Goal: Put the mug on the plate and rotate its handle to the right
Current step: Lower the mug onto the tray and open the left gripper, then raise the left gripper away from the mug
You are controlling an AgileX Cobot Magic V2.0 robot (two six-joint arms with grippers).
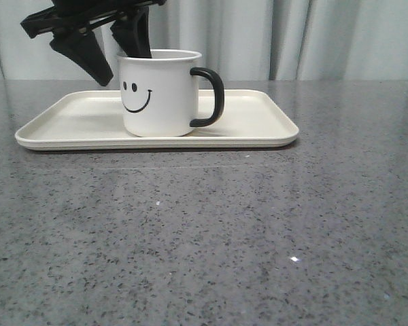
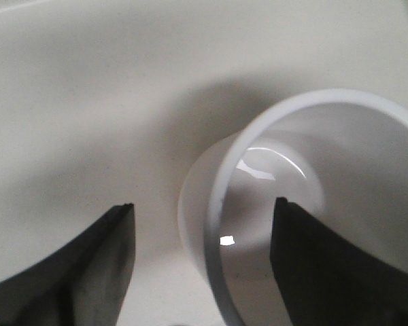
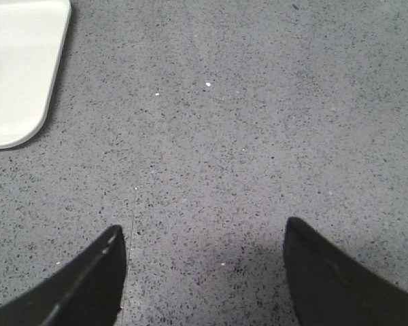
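The white mug (image 1: 160, 95) with a black smiley face stands upright on the cream plate (image 1: 258, 122), left of its middle. Its black handle (image 1: 212, 96) points right. My left gripper (image 1: 119, 61) hangs at the mug's upper left and is open. In the left wrist view the mug's rim (image 2: 224, 183) lies between the two wide-apart fingers (image 2: 109, 265), with bare plate (image 2: 88, 102) around it. I cannot tell if a finger touches the mug. My right gripper (image 3: 204, 227) is open and empty over the grey table, with a plate corner (image 3: 20, 75) nearby. It is out of the front view.
The grey speckled table (image 1: 204, 231) stretches in front of the plate. A pale curtain (image 1: 313, 34) hangs behind the table.
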